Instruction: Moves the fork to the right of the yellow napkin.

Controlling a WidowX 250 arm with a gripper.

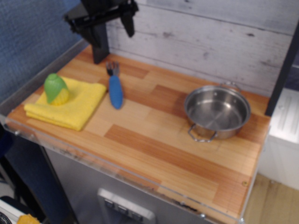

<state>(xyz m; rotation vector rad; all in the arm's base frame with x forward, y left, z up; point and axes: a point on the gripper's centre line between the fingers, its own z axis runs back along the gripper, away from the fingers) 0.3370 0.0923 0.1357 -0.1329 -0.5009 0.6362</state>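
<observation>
1. The fork lies flat on the wooden table, just beside the right edge of the yellow napkin; its blue handle points toward me and its small grey prongs point at the back wall.
2. The gripper hangs high above the fork's prong end; its two black fingers are spread wide apart and pinch nothing.
3. A green-and-yellow toy corn sits on the napkin's left part.
4. A shiny steel pot stands well apart on the right; the picture is a bit blurry.
</observation>
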